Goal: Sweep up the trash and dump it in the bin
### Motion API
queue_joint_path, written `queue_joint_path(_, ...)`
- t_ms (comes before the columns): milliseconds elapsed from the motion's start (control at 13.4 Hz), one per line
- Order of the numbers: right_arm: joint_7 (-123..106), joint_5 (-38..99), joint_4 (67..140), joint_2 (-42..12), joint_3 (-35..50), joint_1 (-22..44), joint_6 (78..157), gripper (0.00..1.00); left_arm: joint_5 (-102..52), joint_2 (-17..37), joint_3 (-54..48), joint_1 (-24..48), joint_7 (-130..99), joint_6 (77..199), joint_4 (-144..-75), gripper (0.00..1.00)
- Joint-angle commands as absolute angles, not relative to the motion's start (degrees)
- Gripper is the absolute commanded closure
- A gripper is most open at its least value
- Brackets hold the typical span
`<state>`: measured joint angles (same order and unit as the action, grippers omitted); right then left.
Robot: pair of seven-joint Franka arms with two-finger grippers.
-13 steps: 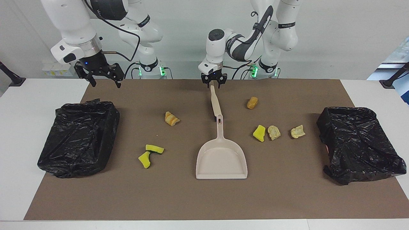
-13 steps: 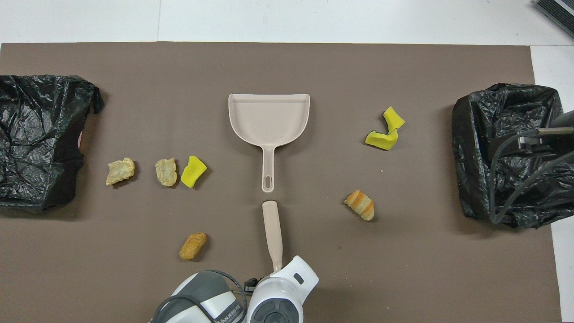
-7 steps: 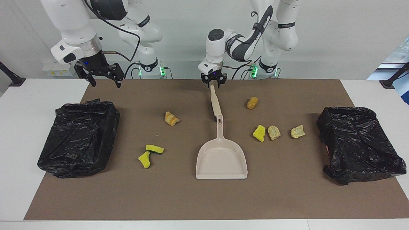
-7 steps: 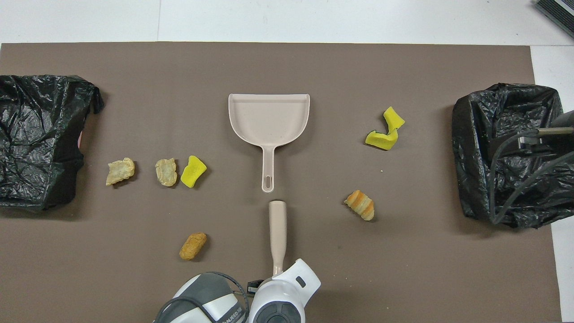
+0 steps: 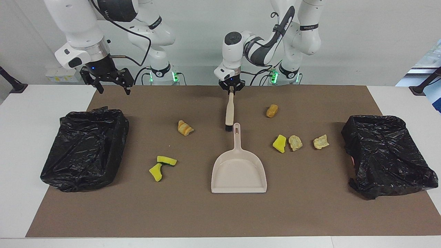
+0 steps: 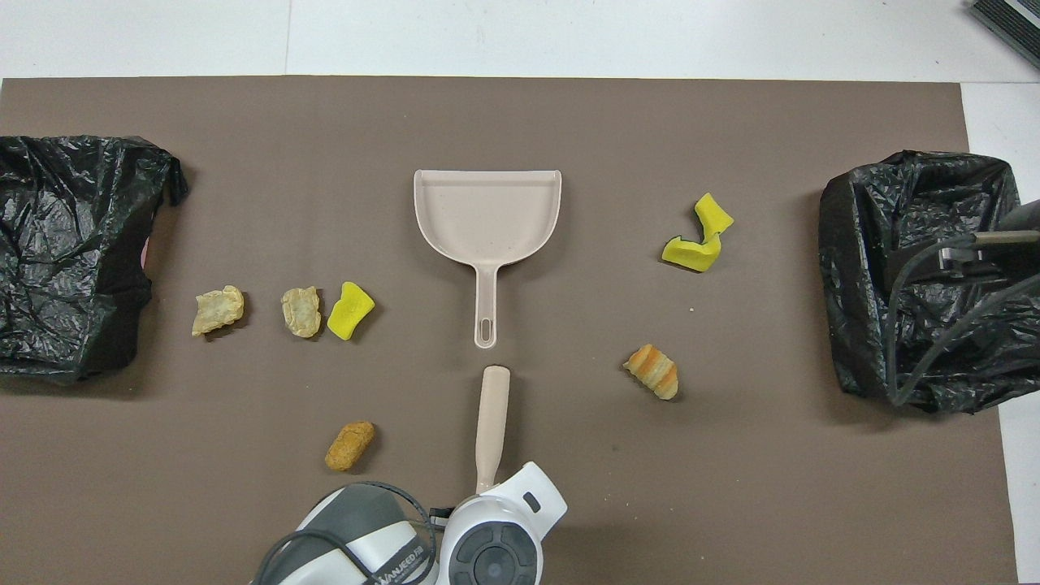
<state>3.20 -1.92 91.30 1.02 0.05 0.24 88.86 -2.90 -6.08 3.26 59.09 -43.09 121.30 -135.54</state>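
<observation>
L gripper [image 5: 231, 87] fingers clamped on brush [image 5: 229, 110] handle, bristles down just short of dustpan [image 5: 239, 171] handle. R gripper [image 5: 109, 80] spread open, waiting above bin [image 5: 86, 148]. Trash [image 5: 185, 127] scattered on mat both sides of dustpan.

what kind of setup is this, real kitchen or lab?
Looks like a lab bench, not a kitchen: two Franka arms bolted at a white table, a brown mat staging scattered trash, a dustpan, and bag-lined bins.
</observation>
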Motion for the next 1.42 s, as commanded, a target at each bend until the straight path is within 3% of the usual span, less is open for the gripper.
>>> queue_joint_path(0, 1.93, -0.79, 92.46, 2.11, 0.35, -0.53, 89.38, 0.0, -3.69, -10.27, 3.51, 56.08, -39.73, 113.23, -133.86, 1.0)
queue_joint_path(373, 1.93, -0.79, 92.46, 2.11, 0.35, -0.53, 89.38, 0.0, 0.86, -16.25, 3.52, 48.8, -37.44, 105.31, -132.9, 1.0)
queue_joint_path(1194, 1.76, -1.58, 92.46, 2.11, 0.18, -0.61, 89.38, 0.0, 12.22, -14.51, 3.52, 27.63, -36.56, 102.21, -131.75, 1.0)
queue_joint_path(1344, -3.56, -1.23, 95.6, 3.59, 0.79, 0.26, 89.73, 0.0, 13.97, -14.24, 3.51, 23.14, -34.56, 102.48, -131.92, 1.0)
